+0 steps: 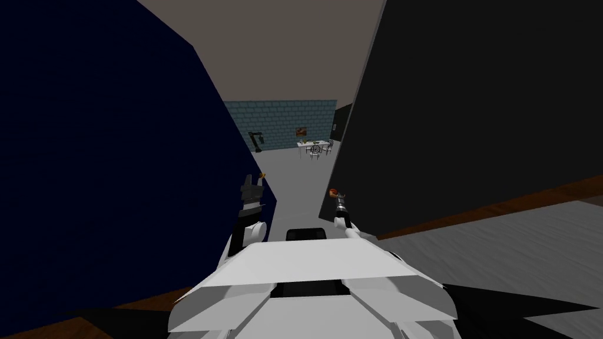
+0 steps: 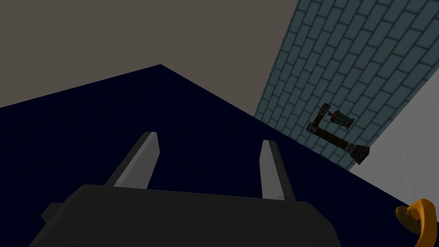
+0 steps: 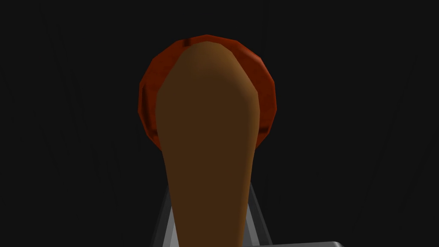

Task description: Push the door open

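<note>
Your right gripper [image 1: 337, 196] is at the black door [image 1: 471, 118], which stands on your right side, and its jaws are behind the brown lever handle [image 3: 208, 141]. In the right wrist view the two fingers [image 3: 165, 223] are partly hidden behind this handle, and the handle runs up from them to a round red plate [image 3: 268, 85] on the black door face. The handle sits close to the edge of the door that is next to the gap. Your left gripper [image 2: 210, 140] is raised on your left side, jaws apart and holding nothing, near a dark blue panel [image 2: 193, 111]. A small orange handle [image 2: 418, 218] is just beside this gripper. Between the panel and the door you see a grey floor [image 1: 294, 188] and, far behind, a blue-grey brick wall [image 1: 282, 118] with a lamp [image 2: 341, 119] on it.
</note>
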`<state>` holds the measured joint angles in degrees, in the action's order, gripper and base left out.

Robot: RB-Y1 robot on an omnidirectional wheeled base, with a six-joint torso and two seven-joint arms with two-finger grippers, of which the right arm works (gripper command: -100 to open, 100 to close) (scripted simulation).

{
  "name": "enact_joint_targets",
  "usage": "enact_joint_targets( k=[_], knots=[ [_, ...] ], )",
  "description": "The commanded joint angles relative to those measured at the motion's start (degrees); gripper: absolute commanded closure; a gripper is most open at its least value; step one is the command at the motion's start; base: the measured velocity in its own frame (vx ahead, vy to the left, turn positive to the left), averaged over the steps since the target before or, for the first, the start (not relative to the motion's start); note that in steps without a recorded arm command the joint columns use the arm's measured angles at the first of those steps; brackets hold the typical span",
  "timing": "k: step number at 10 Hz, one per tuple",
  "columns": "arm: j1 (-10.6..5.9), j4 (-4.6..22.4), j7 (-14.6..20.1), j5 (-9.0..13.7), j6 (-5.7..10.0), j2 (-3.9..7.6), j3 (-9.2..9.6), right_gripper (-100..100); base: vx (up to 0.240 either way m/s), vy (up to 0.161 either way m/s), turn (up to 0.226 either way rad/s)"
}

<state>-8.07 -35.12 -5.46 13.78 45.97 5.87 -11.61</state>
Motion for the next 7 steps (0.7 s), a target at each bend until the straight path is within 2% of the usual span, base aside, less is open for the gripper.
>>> enact_joint_targets(
  k=[1,3,4,7],
  knots=[
    [-0.16,-0.4,-0.5,0.4,-0.08,-0.05,-0.86,100,0.184,0.080,-0.067],
    [-0.15,-0.3,-0.7,0.8,-0.05,-0.07,-1.46,100,0.185,0.031,-0.043],
    [0.14,0.1,-0.6,0.7,0.00,0.13,-1.39,100,0.080,-0.001,-0.021],
    [0.23,0.1,-1.2,1.9,0.24,0.56,-3.17,100,0.175,0.005,-0.039]
  ],
)
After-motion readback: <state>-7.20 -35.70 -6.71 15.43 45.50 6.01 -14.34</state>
